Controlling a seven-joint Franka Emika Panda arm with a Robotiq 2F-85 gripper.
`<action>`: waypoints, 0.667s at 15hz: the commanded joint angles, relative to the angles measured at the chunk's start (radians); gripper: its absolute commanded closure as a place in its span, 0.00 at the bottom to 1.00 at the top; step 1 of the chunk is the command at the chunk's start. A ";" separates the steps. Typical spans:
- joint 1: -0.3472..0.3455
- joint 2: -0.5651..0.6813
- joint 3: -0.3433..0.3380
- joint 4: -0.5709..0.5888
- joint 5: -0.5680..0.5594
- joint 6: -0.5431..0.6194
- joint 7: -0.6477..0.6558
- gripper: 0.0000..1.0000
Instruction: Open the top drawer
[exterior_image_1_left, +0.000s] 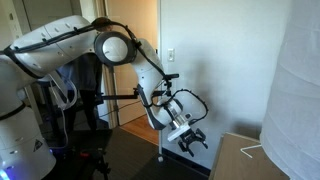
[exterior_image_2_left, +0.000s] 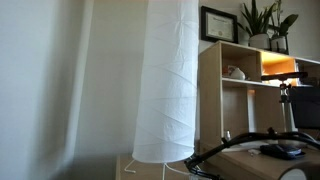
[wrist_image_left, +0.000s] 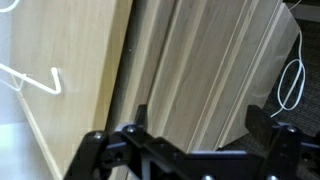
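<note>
In the wrist view I look down the front of a light wooden cabinet (wrist_image_left: 60, 90). Its drawer fronts show as stepped wooden bands, and the top drawer (wrist_image_left: 152, 60) is the band right beside the cabinet top. My gripper (wrist_image_left: 200, 125) is open and hangs over these bands with nothing between its fingers. The left fingertip (wrist_image_left: 140, 116) is over the upper bands and the right one (wrist_image_left: 263, 122) is near the outer edge. In an exterior view the gripper (exterior_image_1_left: 188, 140) hovers just off the cabinet's (exterior_image_1_left: 250, 160) near edge. No handle is visible.
A tall white paper lamp shade (exterior_image_1_left: 300, 80) stands on the cabinet close to the arm and takes up part of each exterior view (exterior_image_2_left: 170, 80). A white wire (wrist_image_left: 40, 82) lies on the cabinet top and a white cable (wrist_image_left: 293, 80) on the floor. A wooden shelf unit (exterior_image_2_left: 225, 85) stands behind.
</note>
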 joint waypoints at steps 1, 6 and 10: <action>0.021 -0.091 0.023 -0.097 -0.042 -0.086 0.035 0.00; 0.006 -0.117 0.057 -0.121 -0.044 -0.150 0.012 0.00; -0.015 -0.107 0.061 -0.096 -0.037 -0.152 -0.023 0.00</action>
